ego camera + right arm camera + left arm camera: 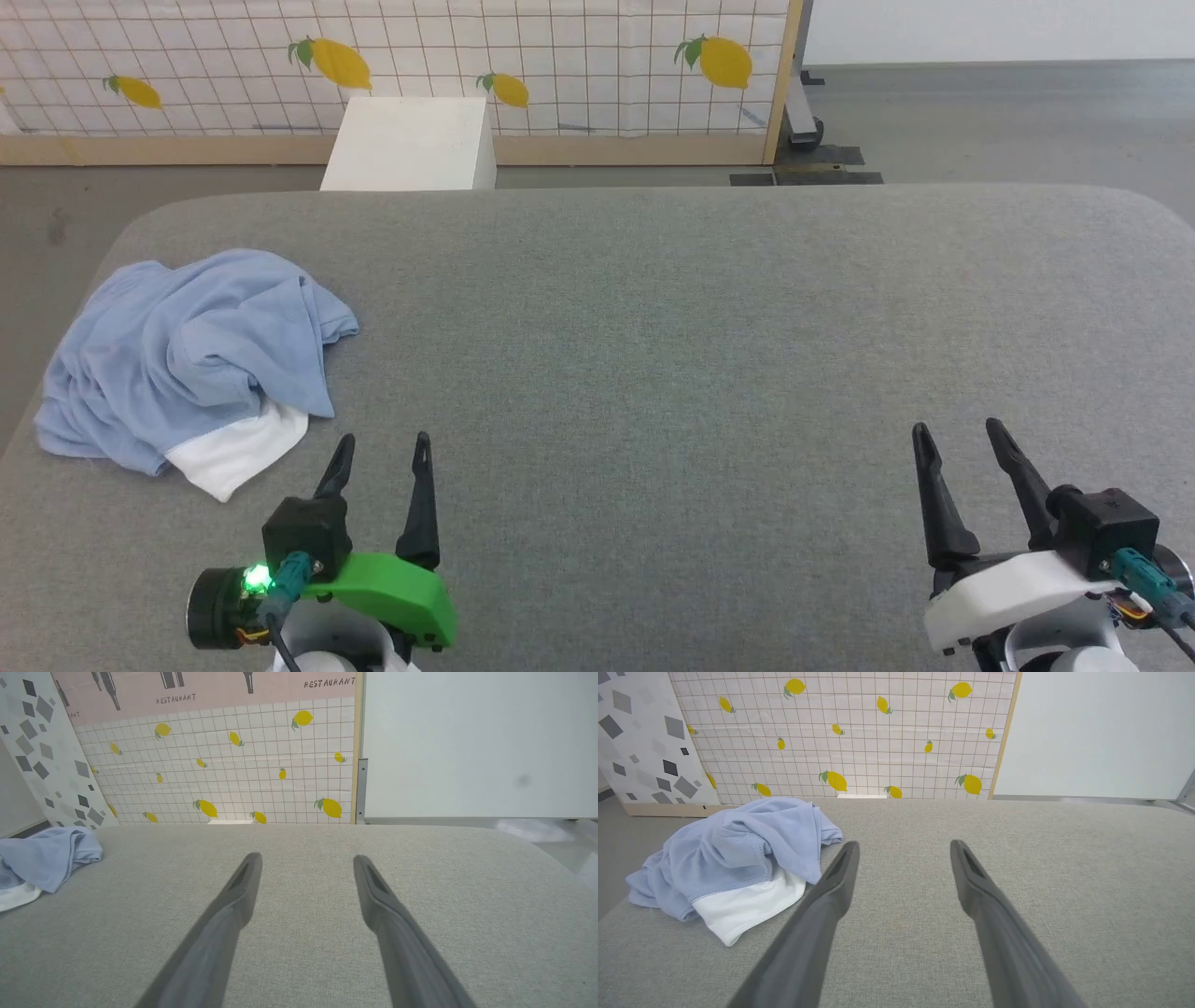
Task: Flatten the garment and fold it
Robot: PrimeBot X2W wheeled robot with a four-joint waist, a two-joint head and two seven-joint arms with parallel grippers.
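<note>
The garment (pixel 187 359) lies crumpled at the left edge of the counter (pixel 653 327). Its white part is just beside the left claw (pixel 385 448), whose fingers are released and empty. The right claw (pixel 957 431), likewise spread and empty, sits well apart.

Head cam looks down; wrist cams low, fwd; all share garment (pixel 187 345).

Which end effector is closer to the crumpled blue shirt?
Left. The left end effector is just beside the shirt, by its white part; the right end effector is far across the table.
</note>
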